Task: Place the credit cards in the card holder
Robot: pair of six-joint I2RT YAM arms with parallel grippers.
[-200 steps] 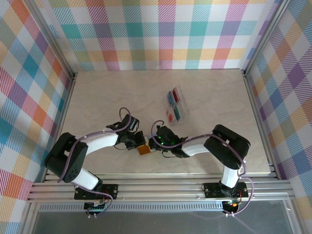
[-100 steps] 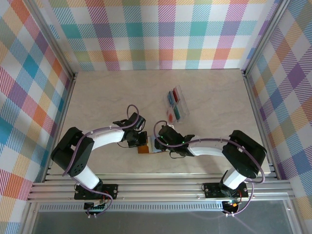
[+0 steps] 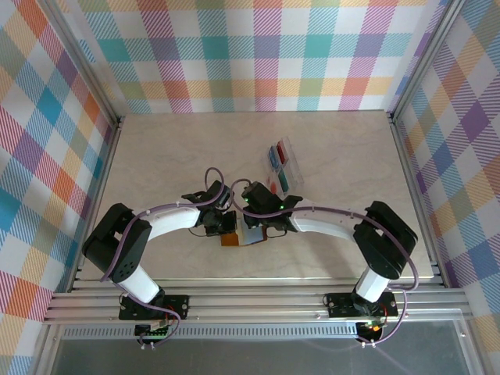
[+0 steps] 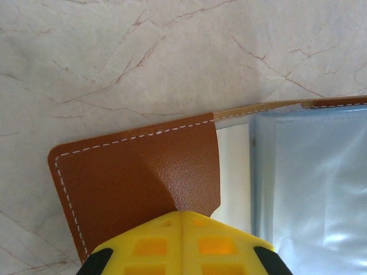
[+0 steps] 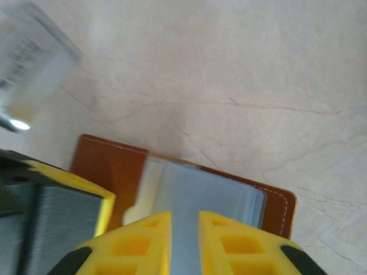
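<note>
Right inside left gripper (image 4: 180, 215): card holder (image 4: 129, 175)

Top view: high at the near edge, looking down on the whole tabletop (image 3: 156, 156). Both wrist views: close, facing down, sharing the card holder (image 4: 132, 172).

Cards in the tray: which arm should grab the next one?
Probably the right. The left gripper is pinching the card holder by its brown flap, holding it open. The credit cards lie in the clear tray on the right arm's side, close to the right gripper.
</note>
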